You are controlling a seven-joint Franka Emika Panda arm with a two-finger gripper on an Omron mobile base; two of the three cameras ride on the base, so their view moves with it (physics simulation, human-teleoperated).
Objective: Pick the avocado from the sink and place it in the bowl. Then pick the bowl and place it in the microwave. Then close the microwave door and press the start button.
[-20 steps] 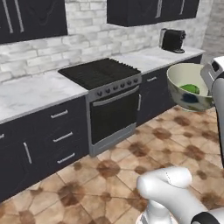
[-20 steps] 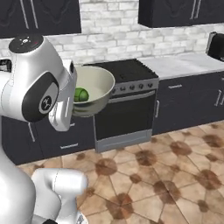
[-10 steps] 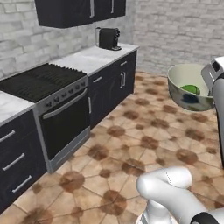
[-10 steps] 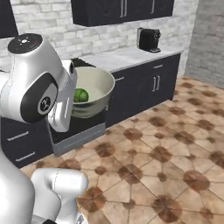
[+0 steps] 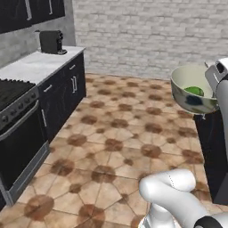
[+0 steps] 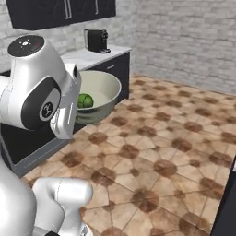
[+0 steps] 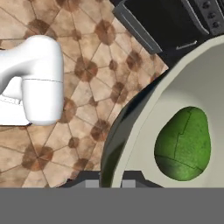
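Avocado [image 7: 183, 144]: loose inside bowl [image 5: 192, 89]. Bowl: held aloft over tiled floor [image 5: 120, 133], rim pinched between nearly closed fingers [image 7: 110, 181]. Risk: one-sided rim grip; tilt or jolt could slip bowl, roll avocado out.

Bowl [image 5: 192, 91] held up in the air with the avocado [image 5: 194, 91] inside it.

The bowl is round, deep and cream-beige, its outer side darker and shaded; it hangs tilted well above the tiled floor, its mouth turned so the pale inside shows. In the hand view its rim [image 7: 131, 127] runs between the hand's fingertips, which pinch the wall at the bottom edge. The avocado [image 7: 183, 144] is small, bright green and oval with darker shading and faint seams; it lies on the inner wall, low in the bowl [image 6: 99, 94], touching it.
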